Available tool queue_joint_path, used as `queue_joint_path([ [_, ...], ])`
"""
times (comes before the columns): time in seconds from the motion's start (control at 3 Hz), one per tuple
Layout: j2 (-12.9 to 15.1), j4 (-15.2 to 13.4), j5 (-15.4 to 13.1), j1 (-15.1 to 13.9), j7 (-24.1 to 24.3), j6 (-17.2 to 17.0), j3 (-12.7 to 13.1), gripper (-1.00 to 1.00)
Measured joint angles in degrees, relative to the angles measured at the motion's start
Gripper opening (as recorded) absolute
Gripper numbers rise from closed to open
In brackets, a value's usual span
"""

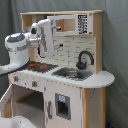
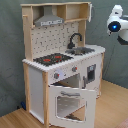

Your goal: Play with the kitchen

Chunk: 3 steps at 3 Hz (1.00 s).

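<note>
In the second exterior view, nearest to me at the bottom centre, I see the windowed oven door [image 2: 71, 101] hanging open, swung out sideways from the kitchen [image 2: 37, 80], which fills the middle of the frame on a wooden floor [image 2: 112, 107]. Just above the door I see two knobs [image 2: 56, 75] on the front panel, and on the counter the black-red hob [image 2: 53, 58] at centre left with the sink [image 2: 83, 50] and black faucet [image 2: 75, 38] to its right. Higher up, the grey hood [image 2: 49, 19] sits under the top shelf in the upper left. At the upper right edge I see part of the white arm [image 2: 116, 22] with a blue light, well apart from the kitchen's side. In the first exterior view the kitchen stands across the centre and right, its lower cupboard door [image 1: 62, 105] closed at the bottom centre, the faucet [image 1: 84, 58] and sink [image 1: 73, 74] at centre right, the hob [image 1: 39, 66] at centre left. The arm [image 1: 19, 47] comes in from the left edge, and the gripper [image 1: 56, 31] hangs above the hob in the upper left, in front of the tiled back wall [image 1: 75, 50]. Its fingers are spread. A grey curtain [image 1: 116, 40] closes the background.
</note>
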Motion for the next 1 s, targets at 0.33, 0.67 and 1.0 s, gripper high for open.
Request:
queue_joint_path([
  [0.33, 3.2, 3.2, 0.0, -3.2, 0.4, 3.8, -0.2, 1.00],
  [0.67, 7.1, 6.9, 0.0, -6.3, 0.4, 7.1, 0.5, 1.00],
  [1.0, 10.7, 10.1, -0.1, -8.5, 0.5, 8.7, 1.8, 1.00],
])
